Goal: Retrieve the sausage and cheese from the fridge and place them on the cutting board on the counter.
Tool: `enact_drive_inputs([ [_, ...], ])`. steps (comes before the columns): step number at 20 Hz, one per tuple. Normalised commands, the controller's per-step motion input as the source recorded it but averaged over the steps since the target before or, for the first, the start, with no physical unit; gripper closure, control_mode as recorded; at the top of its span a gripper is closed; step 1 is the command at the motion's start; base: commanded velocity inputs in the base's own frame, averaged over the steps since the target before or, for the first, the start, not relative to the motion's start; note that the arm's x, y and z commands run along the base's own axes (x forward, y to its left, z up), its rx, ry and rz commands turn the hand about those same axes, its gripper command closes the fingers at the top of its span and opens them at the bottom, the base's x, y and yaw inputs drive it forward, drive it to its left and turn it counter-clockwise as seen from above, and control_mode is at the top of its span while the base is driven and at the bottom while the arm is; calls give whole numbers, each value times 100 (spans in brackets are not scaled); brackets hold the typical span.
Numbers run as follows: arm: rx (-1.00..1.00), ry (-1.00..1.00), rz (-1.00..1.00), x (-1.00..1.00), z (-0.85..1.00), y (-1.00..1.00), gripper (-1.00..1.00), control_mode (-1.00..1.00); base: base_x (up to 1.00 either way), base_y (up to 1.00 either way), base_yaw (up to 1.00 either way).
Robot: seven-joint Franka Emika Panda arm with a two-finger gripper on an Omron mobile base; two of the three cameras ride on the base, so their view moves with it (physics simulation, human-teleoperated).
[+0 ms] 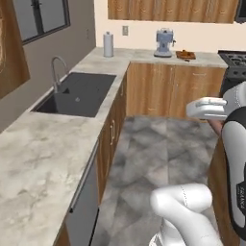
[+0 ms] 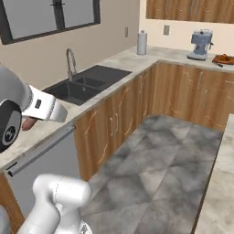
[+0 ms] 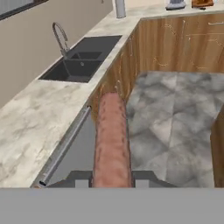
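A reddish-brown sausage [image 3: 112,140] sticks straight out from between the dark fingertips [image 3: 78,177] of my gripper [image 3: 112,178], which is shut on it. From the right base view, one end of the sausage [image 2: 28,122] peeks out under the white hand, above the counter [image 2: 43,130] edge. The cutting board [image 1: 185,55] lies far off on the back counter, right of the coffee machine; it is also in the right base view [image 2: 224,59] and the hand view [image 3: 202,3]. The cheese is on the cutting board and the fridge is out of view.
A dark sink [image 1: 79,93] with a curved faucet [image 1: 56,69] is set in the left counter [image 1: 33,153]. A grey coffee machine [image 1: 164,43] and a paper roll [image 1: 108,44] stand at the back. A stove [image 1: 234,58] sits far right. Grey floor [image 1: 158,144] lies between the cabinets.
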Motion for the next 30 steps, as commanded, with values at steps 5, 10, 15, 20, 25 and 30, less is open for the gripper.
enact_drive_inputs([
  [5, 0, 0, 0, 0, 0, 0, 100, 100, 49, -25, -68],
  [10, 0, 0, 0, 0, 0, 0, 100, 100, 100, 0, -22],
  [15, 0, 0, 0, 0, 0, 0, 100, 100, 100, 0, -16],
  [20, 0, 0, 0, 0, 0, 0, 100, 100, 100, 0, -20],
  [25, 0, 0, 0, 0, 0, 0, 100, 100, 100, -1, -17],
  [30, 0, 0, 0, 0, 0, 0, 100, 100, 100, -2, -12],
])
